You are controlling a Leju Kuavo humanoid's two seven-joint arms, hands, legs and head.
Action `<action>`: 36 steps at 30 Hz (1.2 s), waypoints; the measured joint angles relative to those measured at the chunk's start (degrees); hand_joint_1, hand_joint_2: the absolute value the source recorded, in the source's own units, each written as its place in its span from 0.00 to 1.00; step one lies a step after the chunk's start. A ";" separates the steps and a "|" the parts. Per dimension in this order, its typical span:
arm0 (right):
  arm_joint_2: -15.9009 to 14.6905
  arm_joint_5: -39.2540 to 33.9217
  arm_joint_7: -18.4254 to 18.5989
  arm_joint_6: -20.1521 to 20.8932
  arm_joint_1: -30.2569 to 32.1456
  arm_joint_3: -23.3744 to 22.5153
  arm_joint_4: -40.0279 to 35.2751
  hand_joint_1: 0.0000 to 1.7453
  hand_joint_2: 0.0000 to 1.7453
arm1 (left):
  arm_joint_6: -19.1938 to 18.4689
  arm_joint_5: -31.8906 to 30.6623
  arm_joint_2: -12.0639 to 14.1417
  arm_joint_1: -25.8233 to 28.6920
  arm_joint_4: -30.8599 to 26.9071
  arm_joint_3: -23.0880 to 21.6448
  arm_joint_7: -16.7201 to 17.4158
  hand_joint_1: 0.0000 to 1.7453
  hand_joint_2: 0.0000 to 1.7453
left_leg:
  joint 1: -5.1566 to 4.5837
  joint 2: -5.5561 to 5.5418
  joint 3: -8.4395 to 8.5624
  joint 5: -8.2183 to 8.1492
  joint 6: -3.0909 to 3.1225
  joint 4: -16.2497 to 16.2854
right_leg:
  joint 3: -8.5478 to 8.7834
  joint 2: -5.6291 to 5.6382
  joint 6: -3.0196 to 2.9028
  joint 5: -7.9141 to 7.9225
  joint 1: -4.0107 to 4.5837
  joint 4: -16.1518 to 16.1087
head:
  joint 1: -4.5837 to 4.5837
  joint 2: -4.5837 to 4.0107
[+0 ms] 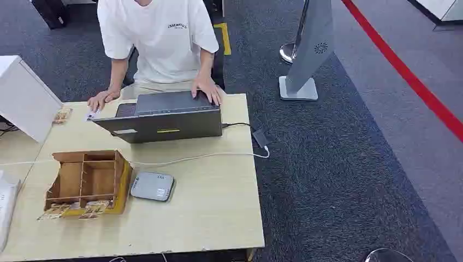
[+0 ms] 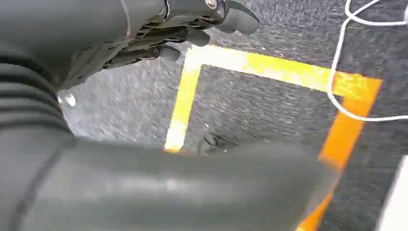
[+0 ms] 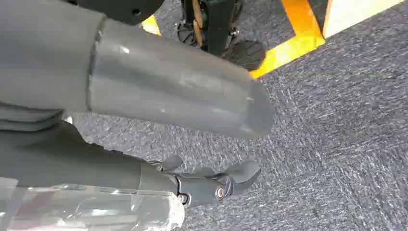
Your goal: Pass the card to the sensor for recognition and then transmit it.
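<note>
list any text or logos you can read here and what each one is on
"ESSENTIALS" on the chest of the person's white t-shirt; a smaller line under it is too small to read.
Round dotted emblem, no letters, on the grey sign stand.
Marks on the grey sensor are too small to read.

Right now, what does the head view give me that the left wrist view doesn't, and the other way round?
Head view alone: the table, the wooden box, the grey sensor beside it, the laptop and a person with both hands at it.

Left wrist view alone: the left robot hand, holding nothing, hanging over yellow and orange floor tape, with a loose white cable.

Shared: the dark grey carpet.
</note>
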 joint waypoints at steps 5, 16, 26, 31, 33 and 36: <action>0.02 3.81 -1.07 0.83 -1.09 -3.83 0.39 0.00 0.00 | -2.56 2.28 -0.31 -0.77 -1.53 6.59 -4.25 0.00 1.00 | 0.01 0.00 0.03 0.00 0.00 0.00 | 0.02 0.00 0.00 0.00 0.00 0.00 | -0.04 0.00; -0.20 12.31 -3.14 2.60 -3.17 -11.02 1.68 0.00 0.00 | -11.69 6.14 0.09 -2.33 -7.10 23.82 -13.10 0.00 1.00 | 0.01 0.01 0.06 0.03 -0.03 0.00 | 0.03 0.01 -0.01 0.01 0.01 0.03 | -0.02 0.00; -0.35 16.66 -3.96 2.73 -4.06 -13.40 2.36 0.00 0.00 | -20.52 4.11 -1.14 -4.01 -19.61 37.10 -16.97 0.00 1.00 | 0.02 0.01 0.05 0.04 -0.03 -0.01 | 0.06 0.01 -0.02 0.01 0.01 0.04 | -0.02 0.00; -0.35 17.56 -4.04 2.56 -4.24 -14.10 2.62 0.00 0.00 | -18.84 4.44 -2.17 -1.86 -28.95 36.95 -17.93 0.00 1.00 | 0.02 0.00 0.07 0.04 -0.03 -0.01 | 0.06 0.01 -0.02 0.00 0.01 0.03 | -0.02 0.00; -0.35 17.80 -4.09 2.53 -4.40 -14.63 2.73 0.00 0.00 | -17.59 4.66 -2.82 -1.02 -32.91 36.84 -18.28 0.00 1.00 | 0.02 0.01 0.07 0.04 -0.03 -0.01 | 0.06 0.01 -0.02 0.00 0.01 0.03 | 0.00 0.00; -0.42 18.52 -4.13 2.47 -4.57 -15.15 2.91 0.00 0.00 | -16.77 5.14 -3.59 -0.43 -39.42 37.06 -19.00 0.00 1.00 | 0.02 -0.02 0.05 0.04 -0.03 -0.01 | 0.06 -0.02 -0.01 0.00 0.01 0.03 | 0.00 0.00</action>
